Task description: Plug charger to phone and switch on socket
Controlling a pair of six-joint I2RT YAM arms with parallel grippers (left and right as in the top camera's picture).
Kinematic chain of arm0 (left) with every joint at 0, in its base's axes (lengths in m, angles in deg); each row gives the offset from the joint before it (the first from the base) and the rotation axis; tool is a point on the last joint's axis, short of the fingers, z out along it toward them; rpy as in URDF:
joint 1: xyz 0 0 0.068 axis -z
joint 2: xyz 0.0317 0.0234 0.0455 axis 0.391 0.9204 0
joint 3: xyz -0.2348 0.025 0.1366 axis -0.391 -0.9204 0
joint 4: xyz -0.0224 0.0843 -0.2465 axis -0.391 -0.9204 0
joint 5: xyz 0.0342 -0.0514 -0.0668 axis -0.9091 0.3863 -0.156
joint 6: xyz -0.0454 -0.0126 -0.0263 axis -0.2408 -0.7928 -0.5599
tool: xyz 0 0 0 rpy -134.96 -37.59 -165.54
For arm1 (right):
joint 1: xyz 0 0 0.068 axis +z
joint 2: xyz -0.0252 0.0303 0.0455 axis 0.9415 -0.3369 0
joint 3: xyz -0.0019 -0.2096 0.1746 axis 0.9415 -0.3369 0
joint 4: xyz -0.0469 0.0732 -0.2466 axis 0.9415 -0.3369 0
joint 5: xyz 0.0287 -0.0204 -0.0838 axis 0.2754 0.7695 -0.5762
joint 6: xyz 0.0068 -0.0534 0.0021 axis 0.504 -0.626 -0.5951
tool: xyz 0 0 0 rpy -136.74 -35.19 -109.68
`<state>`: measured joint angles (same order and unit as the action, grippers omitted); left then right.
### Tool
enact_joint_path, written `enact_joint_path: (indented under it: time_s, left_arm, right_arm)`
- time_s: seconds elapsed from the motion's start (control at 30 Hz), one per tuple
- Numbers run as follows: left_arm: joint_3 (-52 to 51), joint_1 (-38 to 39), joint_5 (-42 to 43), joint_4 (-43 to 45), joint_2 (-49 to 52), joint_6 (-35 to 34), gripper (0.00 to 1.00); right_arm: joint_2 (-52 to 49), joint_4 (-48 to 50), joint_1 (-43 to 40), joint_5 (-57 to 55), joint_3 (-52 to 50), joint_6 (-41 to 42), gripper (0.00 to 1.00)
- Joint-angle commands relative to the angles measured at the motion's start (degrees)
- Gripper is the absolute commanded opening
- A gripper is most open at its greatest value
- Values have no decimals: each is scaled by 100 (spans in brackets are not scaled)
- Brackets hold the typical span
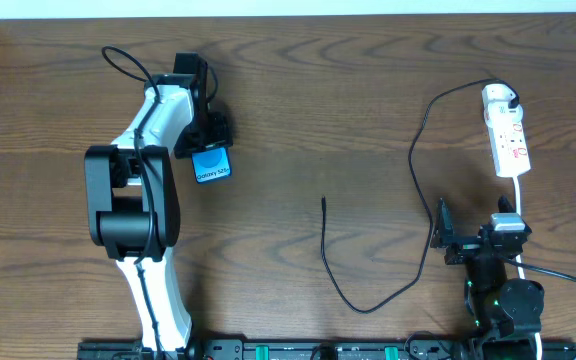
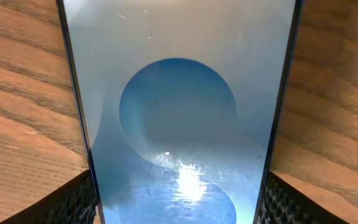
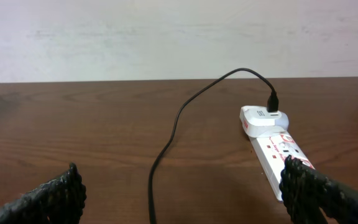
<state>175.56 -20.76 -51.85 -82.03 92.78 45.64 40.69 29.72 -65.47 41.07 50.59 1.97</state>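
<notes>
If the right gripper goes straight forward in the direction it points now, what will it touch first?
Probably the charger cable, which runs between the open fingers of the right gripper. The socket sits farther on, off to one side; depth is unclear.

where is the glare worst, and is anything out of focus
left wrist: the phone fills the frame, a bright glare patch low on its screen, hazy reflections above; right wrist: even light, charger and socket sharp, its own fingers soft at the bottom corners; overhead: flat even light, no glare on the table.
</notes>
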Motion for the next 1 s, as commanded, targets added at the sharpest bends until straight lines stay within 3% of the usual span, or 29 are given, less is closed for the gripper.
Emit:
enact_joint_path:
  time_s: [0.0, 0.53, 0.7, 0.97]
  left_arm:
    - [155, -37, 24, -31, -415, 52, 7]
    - [160, -35, 92, -162, -765, 50, 8]
    - [160, -35, 798, -205, -879, 50, 7]
    - [160, -35, 2981, -175, -1108, -216, 7]
  right_arm:
    - [33, -22, 50, -44, -7, 57, 99]
    - [33, -22, 50, -44, -7, 57, 99]
    - [33, -22, 50, -44, -7, 57, 99]
    - [33, -20, 50, -44, -7, 57, 99]
